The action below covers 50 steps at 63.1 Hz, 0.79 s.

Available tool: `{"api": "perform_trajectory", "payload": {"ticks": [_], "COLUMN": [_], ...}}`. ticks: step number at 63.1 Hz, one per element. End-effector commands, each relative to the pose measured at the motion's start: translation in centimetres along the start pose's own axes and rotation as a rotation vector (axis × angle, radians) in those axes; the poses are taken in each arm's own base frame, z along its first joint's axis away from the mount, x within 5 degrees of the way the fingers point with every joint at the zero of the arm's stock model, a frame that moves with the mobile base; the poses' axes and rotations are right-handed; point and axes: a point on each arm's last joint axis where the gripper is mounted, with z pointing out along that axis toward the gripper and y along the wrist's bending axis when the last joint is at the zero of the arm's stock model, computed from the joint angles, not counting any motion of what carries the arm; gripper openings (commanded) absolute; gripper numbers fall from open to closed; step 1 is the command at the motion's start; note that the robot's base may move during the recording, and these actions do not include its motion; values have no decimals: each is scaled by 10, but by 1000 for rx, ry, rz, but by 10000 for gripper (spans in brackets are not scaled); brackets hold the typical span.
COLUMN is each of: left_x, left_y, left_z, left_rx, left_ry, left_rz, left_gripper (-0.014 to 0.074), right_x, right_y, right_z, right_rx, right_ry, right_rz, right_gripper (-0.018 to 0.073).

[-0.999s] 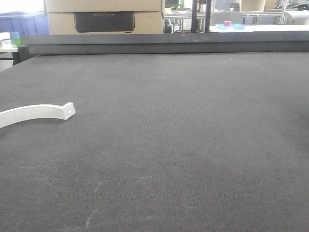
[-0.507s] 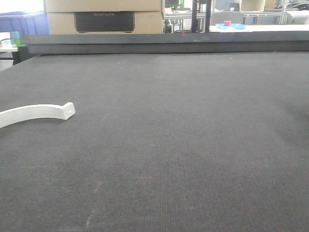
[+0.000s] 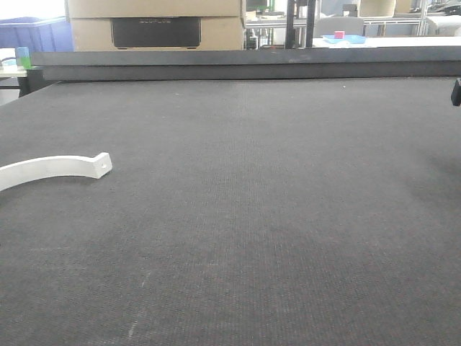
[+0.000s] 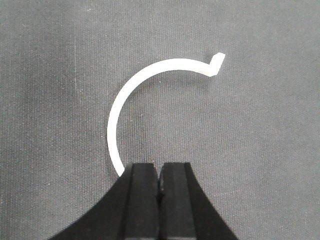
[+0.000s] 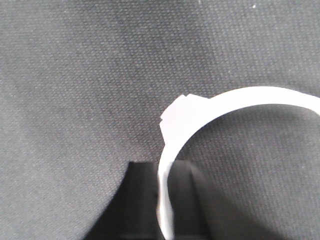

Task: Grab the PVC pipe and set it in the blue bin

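PVC pipe (image 3: 50,168) lies flat nr mat's (image 3: 274,216) left edge, unmoved, wide mat open to its right. L gripper (image 4: 159,170), fingers together, over pipe's end. R gripper (image 5: 164,167) clamps second pipe (image 5: 240,100). Dark bit (image 3: 456,92) newly at mat's right edge.

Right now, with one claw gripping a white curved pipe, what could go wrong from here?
The right claw holds the PVC pipe with most of its arc jutting beyond it, so it could swing or slip out while carried. The left claw is shut over a second pipe on the mat; lowered like that, it would push it, not grasp it.
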Motion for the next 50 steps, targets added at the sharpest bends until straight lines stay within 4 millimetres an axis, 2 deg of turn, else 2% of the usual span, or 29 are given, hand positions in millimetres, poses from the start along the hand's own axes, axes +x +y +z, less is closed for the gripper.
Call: {"api": "perform_trajectory", "payload": {"ticks": [1, 4, 8, 34, 42, 50], "left_x": [-2, -2, -2, -2, -2, -2], "left_y": [-2, -2, -2, -2, -2, -2], "left_z": [-2, -2, -2, -2, -2, -2], "left_rx": [12, 12, 12, 12, 12, 16], "left_ry": [-15, -16, -16, -18, -18, -20], "left_rz": [-3, -3, -3, -3, -3, -6], "left_gripper": [-111, -111, -111, -111, -111, -111], "right_x": [-3, -3, -4, -7, -7, -7], "right_y": [0, 0, 0, -1, -1, -1], "right_z": [-1, 1, 7, 33, 33, 33], "right_rx": [8, 11, 18, 54, 53, 54], "right_ry": [-11, -5, 12, 94, 95, 98], "right_rz": [-3, -3, -2, 7, 8, 8], "right_gripper": [189, 255, 290, 281, 152, -90]}}
